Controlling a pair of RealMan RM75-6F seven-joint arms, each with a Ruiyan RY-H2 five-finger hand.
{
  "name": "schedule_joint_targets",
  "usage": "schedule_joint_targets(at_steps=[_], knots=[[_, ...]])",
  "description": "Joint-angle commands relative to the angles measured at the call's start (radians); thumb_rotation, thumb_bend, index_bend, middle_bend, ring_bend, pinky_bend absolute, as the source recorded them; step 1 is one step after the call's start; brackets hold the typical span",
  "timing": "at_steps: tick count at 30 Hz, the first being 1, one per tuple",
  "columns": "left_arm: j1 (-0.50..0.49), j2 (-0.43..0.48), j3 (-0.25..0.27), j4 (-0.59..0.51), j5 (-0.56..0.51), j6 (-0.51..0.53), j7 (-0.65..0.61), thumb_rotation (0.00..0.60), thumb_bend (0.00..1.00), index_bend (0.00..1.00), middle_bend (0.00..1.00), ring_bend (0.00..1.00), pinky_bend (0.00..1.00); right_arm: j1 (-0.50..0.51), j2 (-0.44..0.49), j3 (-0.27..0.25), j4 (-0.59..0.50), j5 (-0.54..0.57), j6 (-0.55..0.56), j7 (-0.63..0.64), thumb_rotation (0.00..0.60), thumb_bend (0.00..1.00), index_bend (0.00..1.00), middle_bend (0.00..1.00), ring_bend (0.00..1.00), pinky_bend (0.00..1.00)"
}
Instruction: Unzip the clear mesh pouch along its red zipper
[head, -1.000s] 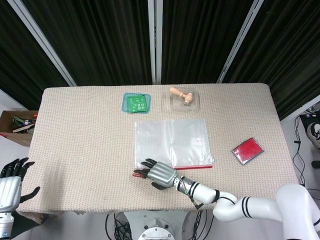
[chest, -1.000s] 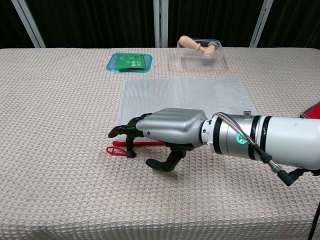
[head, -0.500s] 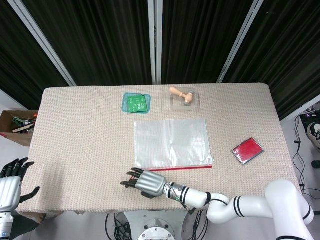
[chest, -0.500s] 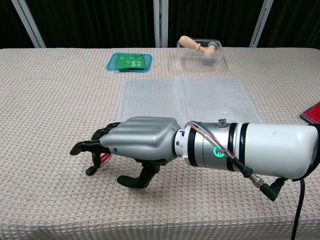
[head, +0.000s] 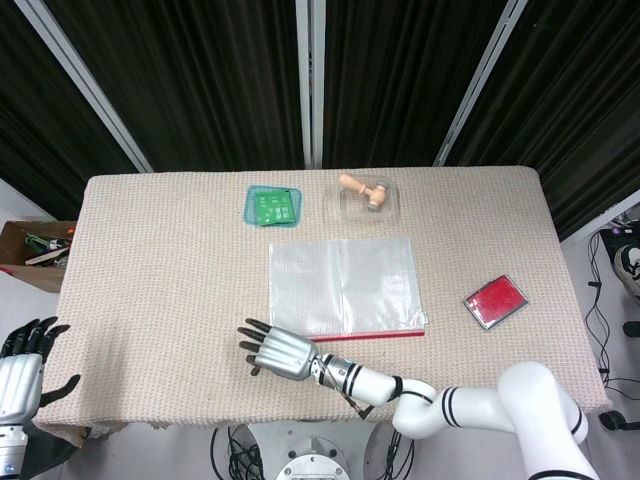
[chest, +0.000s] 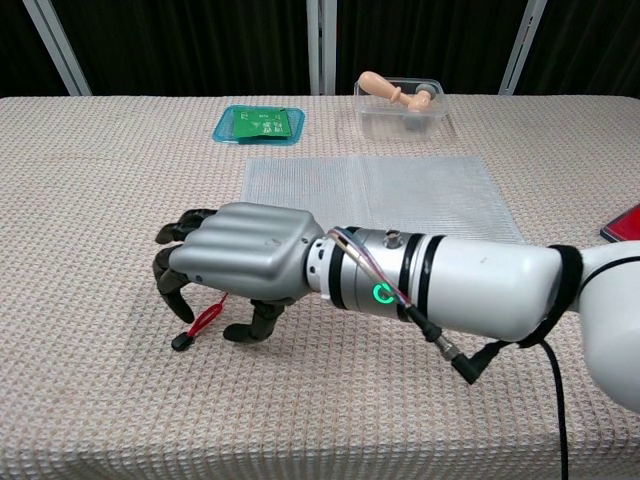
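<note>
Seemingly well along, the right hand at lower centre reaches around the red pull cord with curled fingers, left of the pouch, though whether its zipper is fully open I cannot tell.

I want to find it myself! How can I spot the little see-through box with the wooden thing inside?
Look along the far edge of the table, near its middle. Behind the clear mesh pouch stand two small containers; the clear box is the right one. Its neighbour, the teal tray, holds something green, while this one holds a pale wooden stamp.
</note>
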Motion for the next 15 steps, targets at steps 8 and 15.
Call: schedule_joint_targets(at_steps=[8,15], knots=[[0.003,0.006,0.0,0.003,0.0,0.002,-0.016,0.6,0.15,0.22,0.13,0.08,0.14,0.028,-0.097,-0.027,0.141,-0.039,0.065,0.034,0.6,0.24,0.45,0.18,0.0,0.0],[0.003,0.004,0.0,0.01,0.003,0.003,-0.026,0.6,0.15,0.22,0.13,0.08,0.14,0.036,-0.112,-0.027,0.161,-0.024,0.061,0.041,0.6,0.28,0.46,0.18,0.0,0.0]])
